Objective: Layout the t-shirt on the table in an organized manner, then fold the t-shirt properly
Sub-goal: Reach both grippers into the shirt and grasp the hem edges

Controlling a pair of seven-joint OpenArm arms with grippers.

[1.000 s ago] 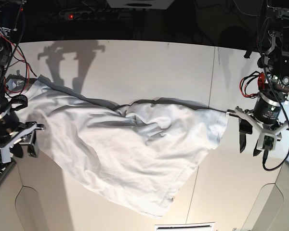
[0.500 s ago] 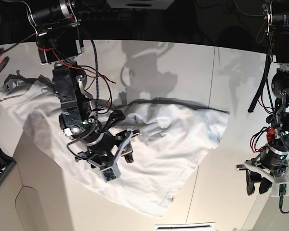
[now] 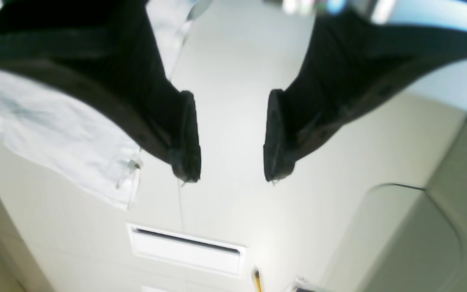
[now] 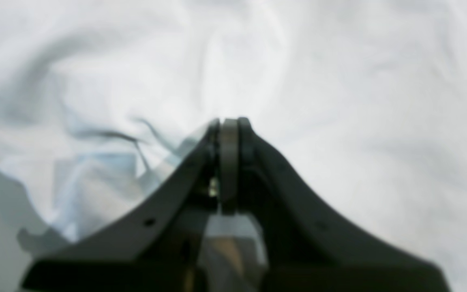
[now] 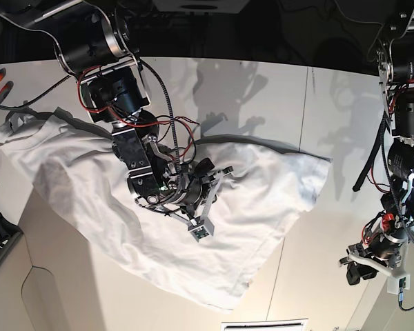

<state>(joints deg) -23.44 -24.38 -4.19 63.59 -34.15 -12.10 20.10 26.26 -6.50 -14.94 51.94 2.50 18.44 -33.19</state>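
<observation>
The right gripper (image 4: 228,123) has its fingers pressed together over the middle of the t-shirt (image 5: 262,200); whether cloth is pinched between them I cannot tell. The left gripper (image 3: 228,138) has its fingers spread above the bare table (image 5: 262,96), near the shirt's corner. The wrinkled t-shirt lies spread across the table.

Black arms (image 5: 127,103), red wiring, black curved jaws

Bright overhead light; wrist views blurred.
</observation>
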